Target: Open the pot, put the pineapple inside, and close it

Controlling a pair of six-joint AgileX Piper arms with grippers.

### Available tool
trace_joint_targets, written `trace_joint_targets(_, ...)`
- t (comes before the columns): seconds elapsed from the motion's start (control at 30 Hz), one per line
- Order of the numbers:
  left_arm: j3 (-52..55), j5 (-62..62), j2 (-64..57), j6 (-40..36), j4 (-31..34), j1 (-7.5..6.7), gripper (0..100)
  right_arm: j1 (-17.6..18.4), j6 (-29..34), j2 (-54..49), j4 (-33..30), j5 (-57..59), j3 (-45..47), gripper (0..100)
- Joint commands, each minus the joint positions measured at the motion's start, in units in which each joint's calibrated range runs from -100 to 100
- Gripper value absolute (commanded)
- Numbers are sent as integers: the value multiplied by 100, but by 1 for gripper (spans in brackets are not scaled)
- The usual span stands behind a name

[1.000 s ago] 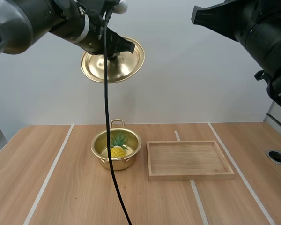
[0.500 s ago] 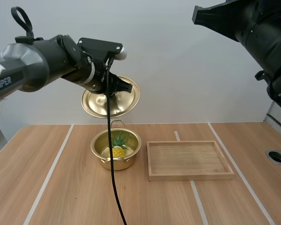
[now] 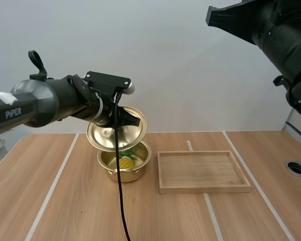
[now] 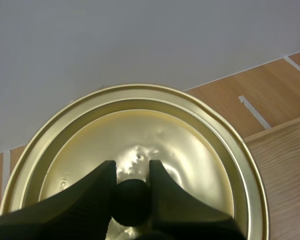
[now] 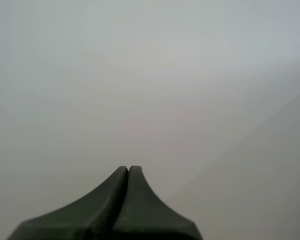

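Golden metal catches the eye first: the lid [image 3: 116, 129] hangs tilted over the pot [image 3: 124, 169], its knob face turned up and toward the near side. In the high view its lower edge overlaps the pot's far rim; whether the two touch cannot be told.

The left gripper [image 4: 131, 170] holds the lid by its black knob [image 4: 131, 202], one finger clamped on each side of it. Seen from above, that gripper [image 3: 124, 119] sits over the middle of the lid, with its arm reaching in from the left.

The pot stands on the table [image 3: 65, 211], left of centre. The pineapple [image 3: 126, 162] lies inside it. Its long axis runs near to far, the yellow body on the near side and the green crown pointing to the far side, where the lid's edge partly hides the leaves.

A wooden tray [image 3: 203, 171] lies flat just right of the pot, apart from it, its long side running left to right.

The right gripper [image 5: 128, 170] has its fingers pressed together as one dark wedge, pinching nothing, and it faces a plain grey wall.
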Motion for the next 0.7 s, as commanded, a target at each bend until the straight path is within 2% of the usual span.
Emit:
trace_joint_targets(0.0,176,-297,3,166,-249,1,0,-28,-34,-56,16,-30,-33,0)
trace_joint_targets(0.23,307,-354,193,577,-742,1,0,-28,-34,-56,16,-30,-33,0)
trace_joint_targets(0.67,307,-517,776,676,-755,1,0,-28,-34,-56,16,-30,-33,0)
